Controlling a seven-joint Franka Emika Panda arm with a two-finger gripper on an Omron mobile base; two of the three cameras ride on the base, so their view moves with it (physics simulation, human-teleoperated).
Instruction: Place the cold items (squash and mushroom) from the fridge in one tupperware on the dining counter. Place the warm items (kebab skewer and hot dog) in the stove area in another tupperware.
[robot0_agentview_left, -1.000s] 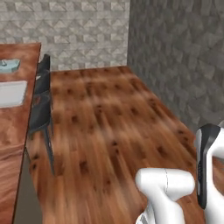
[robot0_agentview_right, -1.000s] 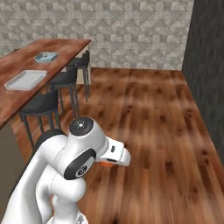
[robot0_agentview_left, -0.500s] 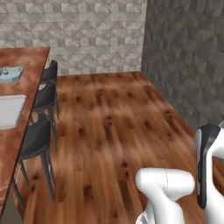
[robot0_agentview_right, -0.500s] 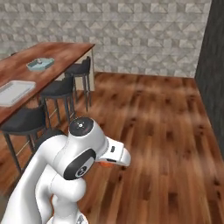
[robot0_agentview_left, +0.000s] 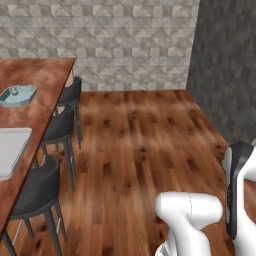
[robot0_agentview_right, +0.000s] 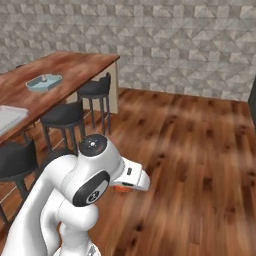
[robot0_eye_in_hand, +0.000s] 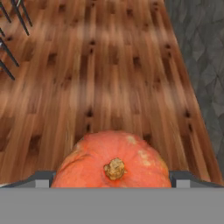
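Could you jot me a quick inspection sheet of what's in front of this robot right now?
Surface: long wooden dining counter on the left, above a wood plank floor.
Job's things: orange squash close before the hand camera; pale blue tupperware and flat white tray on the counter.
Clutter: nothing seen.
Grippers: gripper spread wide around the squash, apparently carrying it.
Cables: nothing seen.
Surroundings: three dark stools beside the counter, grey stone-tiled wall behind.

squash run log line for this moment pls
phase: carry | pincer: shut on squash | squash: orange, stem toward camera | dining counter: ahead left, tupperware on it | stools alongside
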